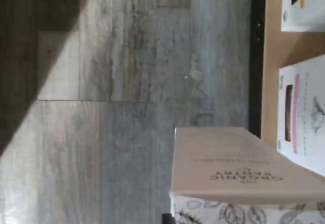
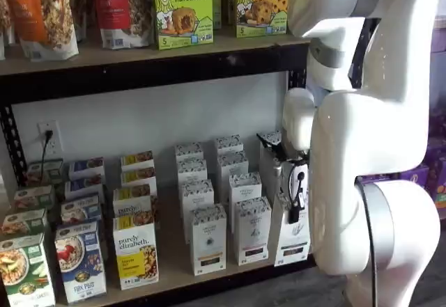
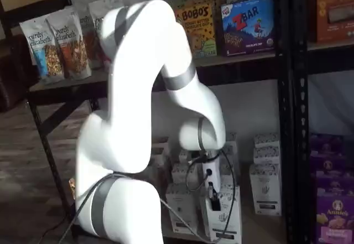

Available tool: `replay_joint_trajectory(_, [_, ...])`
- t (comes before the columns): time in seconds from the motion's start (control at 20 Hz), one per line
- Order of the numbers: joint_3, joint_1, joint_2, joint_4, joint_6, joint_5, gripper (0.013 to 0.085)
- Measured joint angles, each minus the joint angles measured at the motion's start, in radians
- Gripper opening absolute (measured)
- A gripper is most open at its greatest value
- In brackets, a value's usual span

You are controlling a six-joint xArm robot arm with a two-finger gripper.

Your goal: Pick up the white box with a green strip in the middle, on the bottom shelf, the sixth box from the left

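On the far left of the bottom shelf (image 2: 174, 255) stand colourful cereal boxes (image 2: 80, 260), with a yellow-fronted one (image 2: 136, 250) at the near edge beside them. To their right come rows of tall white cartons with grey speckled tops, the nearest of these being two cartons (image 2: 208, 239) side by side close to the shelf's front rail. Further right, at the near edge, stands the white box (image 2: 293, 237), its lower front carrying a dark band; in a shelf view it shows again with its patterned face turned toward the camera (image 3: 225, 217). The gripper (image 2: 297, 197) hangs directly over this box, its black fingers (image 2: 295, 213) lying down the upper front of the carton, and in a shelf view the white body and dark fingers (image 3: 212, 194) also sit against the box top with a cable looping beside them. The fingers look pressed at the carton, but whether they are spread or clamped on it cannot be told from either shelf view. The white arm (image 2: 362, 126) fills the right side of the scene. In the wrist view a tan box side (image 1: 233, 160) with printed lettering sits close to the camera, the grey wood-look floor (image 1: 111, 107) beyond the shelf edge, and two more white cartons (image 1: 302, 112) stand apart on the tan board.
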Motion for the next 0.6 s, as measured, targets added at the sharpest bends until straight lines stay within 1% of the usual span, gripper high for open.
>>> replay_joint_trajectory(0.05, [0.029,0.006,-0.035,-0.027,0.032,0.009,0.0530])
replay_joint_trajectory(0.1, [0.053,0.013,-0.067,-0.040,0.050,0.020,0.0530])
replay_joint_trajectory(0.2, [0.099,0.027,-0.127,-0.049,0.073,0.042,0.0530])
replay_joint_trajectory(0.35, [0.170,0.050,-0.224,-0.043,0.088,0.078,0.0530])
replay_joint_trajectory(0.6, [0.261,0.078,-0.357,-0.004,0.080,0.125,0.0530])
